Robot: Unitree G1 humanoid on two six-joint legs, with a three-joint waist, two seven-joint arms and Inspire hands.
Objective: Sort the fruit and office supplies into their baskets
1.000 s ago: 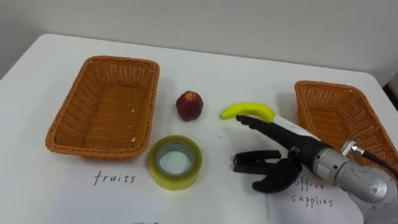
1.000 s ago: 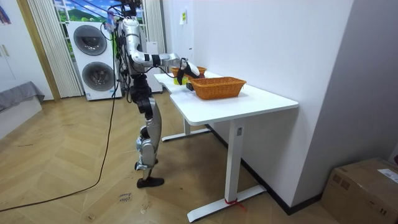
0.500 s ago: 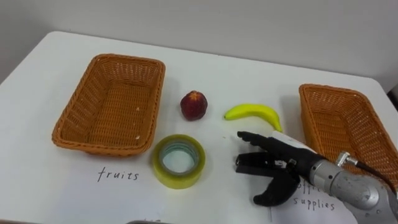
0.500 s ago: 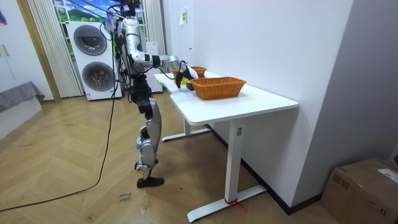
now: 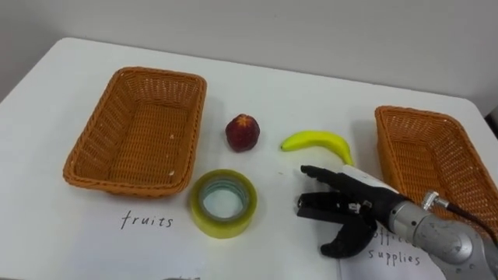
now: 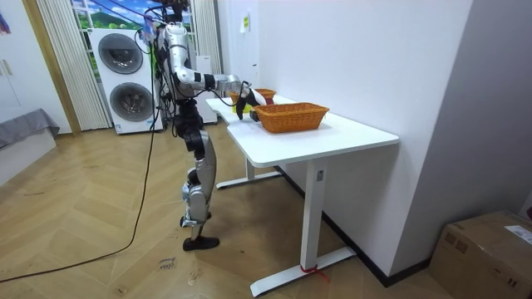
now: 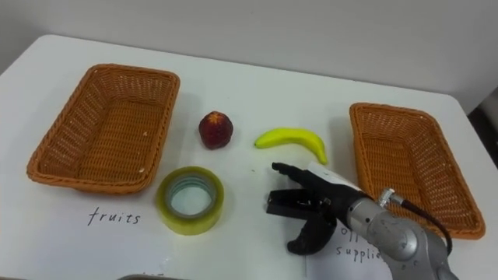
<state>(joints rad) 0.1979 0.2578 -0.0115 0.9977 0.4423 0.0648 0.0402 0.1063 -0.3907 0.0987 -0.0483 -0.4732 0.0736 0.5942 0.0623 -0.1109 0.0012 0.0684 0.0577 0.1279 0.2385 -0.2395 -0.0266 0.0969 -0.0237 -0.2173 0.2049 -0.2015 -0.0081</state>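
place: home room — laundry corner | cues: stacked washing machines [image 6: 125,76], curtains [image 6: 58,62], herringbone wood floor [image 6: 100,249], white desk [image 6: 332,137]

- Black-fingered right hand [image 5: 359,204], with a white plate across its back.
- Rounded silver metal forearm [image 5: 445,241], with a thin dark cable [image 5: 461,212] at the wrist.
- Silver-grey legs with black joints.

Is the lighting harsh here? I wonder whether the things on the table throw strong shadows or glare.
Left eye view: the light is soft and even. The tape roll and the red fruit cast only faint shadows on the white table, and nothing glares. Room view: evenly bright, with a soft shadow under the table.
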